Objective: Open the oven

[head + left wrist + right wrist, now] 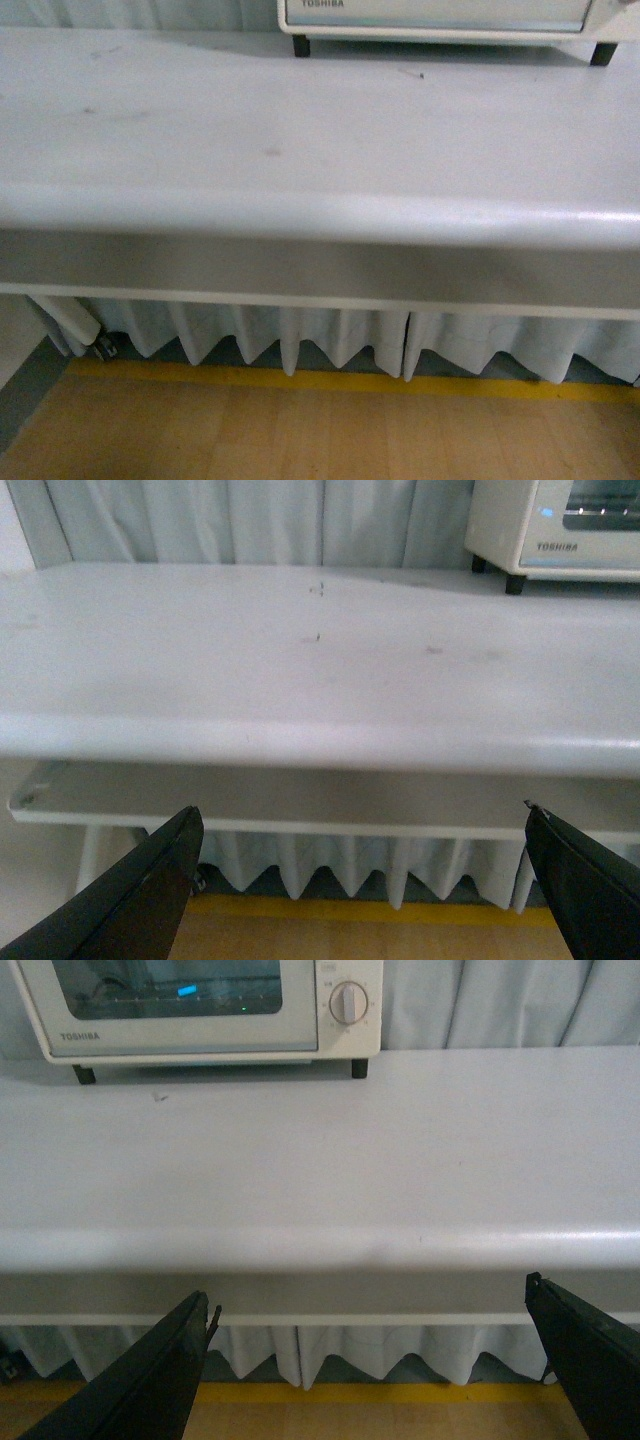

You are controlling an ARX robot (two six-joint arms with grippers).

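Right now, your oven (440, 14) is sitting at the far edge of the tabletop (300, 130), off toward the robot's right. In the front view only its bottom strip with the Toshiba lettering and two dark feet (301, 46) are showing.

The right wrist view is giving you the better look. There the oven (200, 1010) is standing on its feet with the glass-windowed door (170, 985) lying flush against the cream body, apparently closed. One round knob (349, 1003) is showing just beside the door, and the frame is cutting off the oven's top. In the left wrist view just a corner of the oven (520, 530) is peeking in.

Both pincers are hovering in front of the tabletop's near edge, well apart from the oven. Your left pincer (360, 815) is standing spread wide, its dark fingers (140, 900) far apart with nothing between them. Your right pincer (367, 1295) is doing the same: released and gripping nothing.

A pleated white curtain (500, 1000) is hanging behind the tabletop, and a yellow line (350, 382) is running along the wooden floor (300, 435) below.
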